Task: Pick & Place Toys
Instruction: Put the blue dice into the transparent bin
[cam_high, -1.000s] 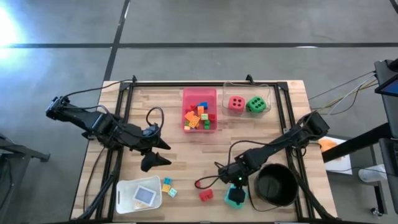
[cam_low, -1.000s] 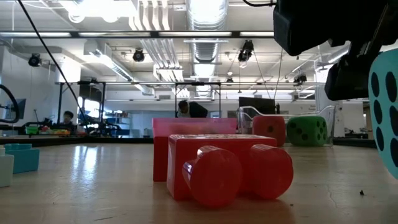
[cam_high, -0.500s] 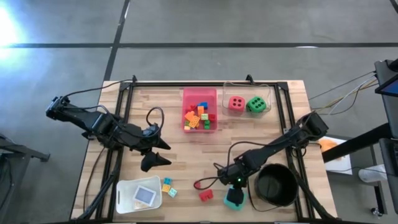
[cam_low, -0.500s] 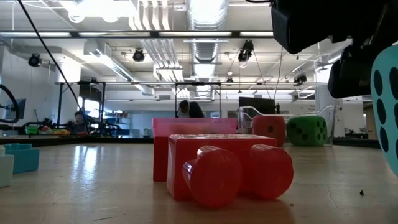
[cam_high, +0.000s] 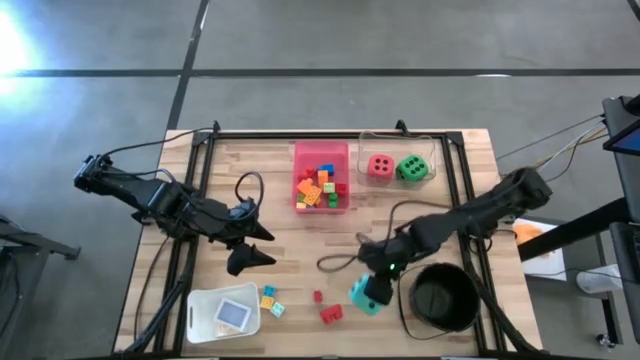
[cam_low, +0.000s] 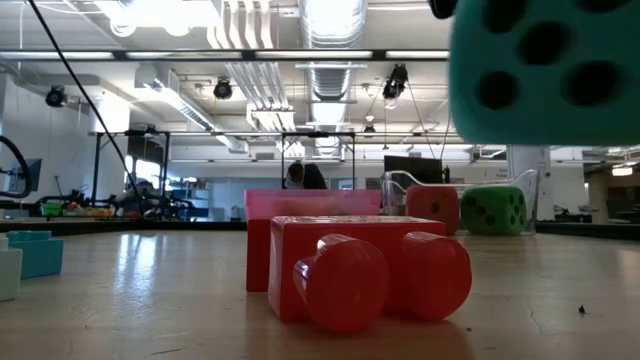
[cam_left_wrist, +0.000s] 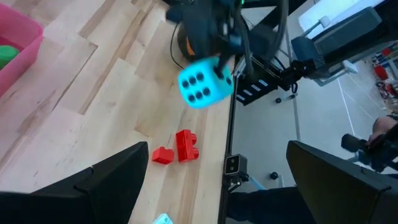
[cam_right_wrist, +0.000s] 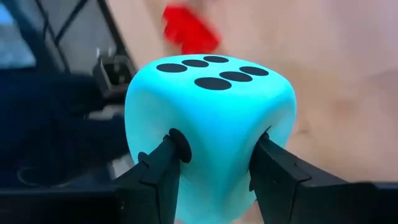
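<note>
Now the right gripper (cam_high: 372, 290) is pinching the teal dotted foam die (cam_high: 366, 295) clear above bare wooden table (cam_high: 290, 240), beside the black round bucket (cam_high: 443, 298). Meanwhile the left gripper (cam_high: 250, 244) is waiting mid-table, fingers spread.

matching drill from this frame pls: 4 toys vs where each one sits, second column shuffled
Things:
1. teal die
2. red die
3. small bricks pile
4. loose red brick

Places:
A. in the pink tray
B. on bare table near the front edge
C. in the clear container beside the green die
D. held off the table in the right pincer

Pairs: 1-D, 2-C, 3-A, 4-B
</note>
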